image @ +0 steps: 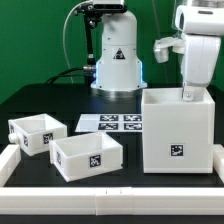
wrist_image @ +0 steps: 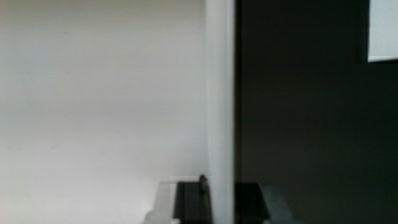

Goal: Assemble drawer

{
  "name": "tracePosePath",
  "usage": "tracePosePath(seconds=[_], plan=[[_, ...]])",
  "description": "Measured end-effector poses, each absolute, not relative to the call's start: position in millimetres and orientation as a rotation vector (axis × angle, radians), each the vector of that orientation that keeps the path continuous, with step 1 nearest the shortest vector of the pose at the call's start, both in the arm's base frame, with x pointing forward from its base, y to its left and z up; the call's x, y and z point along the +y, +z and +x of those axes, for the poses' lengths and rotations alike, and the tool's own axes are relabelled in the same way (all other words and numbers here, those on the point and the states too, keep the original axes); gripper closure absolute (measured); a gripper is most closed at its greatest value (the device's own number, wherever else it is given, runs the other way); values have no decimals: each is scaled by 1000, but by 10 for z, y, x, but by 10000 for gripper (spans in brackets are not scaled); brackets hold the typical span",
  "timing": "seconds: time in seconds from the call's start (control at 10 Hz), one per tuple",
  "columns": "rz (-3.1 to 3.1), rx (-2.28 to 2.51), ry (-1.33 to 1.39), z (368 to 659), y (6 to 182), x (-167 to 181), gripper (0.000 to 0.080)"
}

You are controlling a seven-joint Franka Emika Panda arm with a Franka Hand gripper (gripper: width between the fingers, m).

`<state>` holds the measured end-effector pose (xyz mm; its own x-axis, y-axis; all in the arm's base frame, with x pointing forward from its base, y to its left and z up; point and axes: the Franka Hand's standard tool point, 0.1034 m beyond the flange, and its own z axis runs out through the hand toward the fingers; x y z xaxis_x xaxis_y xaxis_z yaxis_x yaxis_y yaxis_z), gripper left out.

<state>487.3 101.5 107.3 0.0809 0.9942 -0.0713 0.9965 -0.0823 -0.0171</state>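
Flat on the black table (image: 40, 100), the marker board (image: 110, 123), tags up, near the middle; along the near edge, a low white rail (image: 110, 198).

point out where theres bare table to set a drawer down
Widest bare table: exterior view's left, between the robot base and the two small drawers. A narrow strip runs along the front rail. Crowded on that view's right: the big case, gripper at its rim, beside the marker board.
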Motion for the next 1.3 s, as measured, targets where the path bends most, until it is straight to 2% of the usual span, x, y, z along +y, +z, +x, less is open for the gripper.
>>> tracePosePath(seconds=[0.2, 0.5, 1.0, 1.3], plan=[[2041, 2347, -132, 4946, 1048, 912, 762], [1717, 2594, -195, 5256, 1050, 769, 762], [1318, 2791, -259, 5297, 1063, 589, 762], [790, 3002, -399, 5538, 1129, 402, 761]])
